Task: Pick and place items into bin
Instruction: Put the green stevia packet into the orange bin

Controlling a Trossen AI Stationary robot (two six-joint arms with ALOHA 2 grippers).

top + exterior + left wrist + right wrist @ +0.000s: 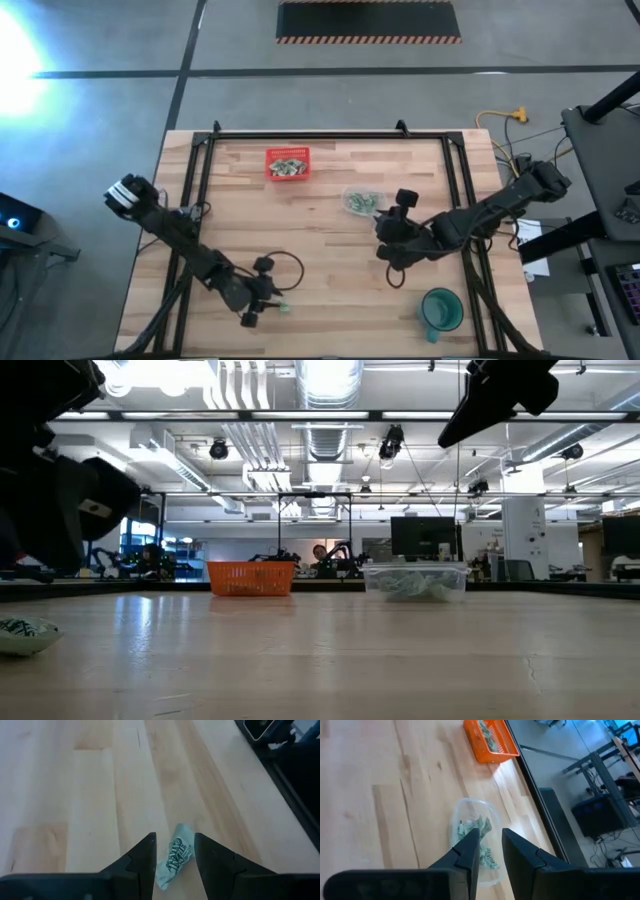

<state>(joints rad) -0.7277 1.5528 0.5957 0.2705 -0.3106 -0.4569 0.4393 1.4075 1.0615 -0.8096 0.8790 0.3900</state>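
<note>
A pale green crinkly wrapped item point(176, 856) lies flat on the wooden table near its front edge point(286, 306) point(25, 635). My left gripper point(175, 836) point(270, 302) is open just above it, slanting down, with one finger on either side of the item and not touching it. The red bin point(287, 163) point(490, 737) stands at the far middle and holds several items. A clear tub point(360, 200) point(475, 845) with more items sits right of centre. My right gripper point(490, 831) point(384, 224) hangs over the tub's near side, open by a narrow gap with nothing in it.
A green mug point(440, 310) stands near the table's front right corner. Black frame rails point(200, 160) run along the left, far and right sides of the table. Bare wood lies between the bin, the tub and the lone item.
</note>
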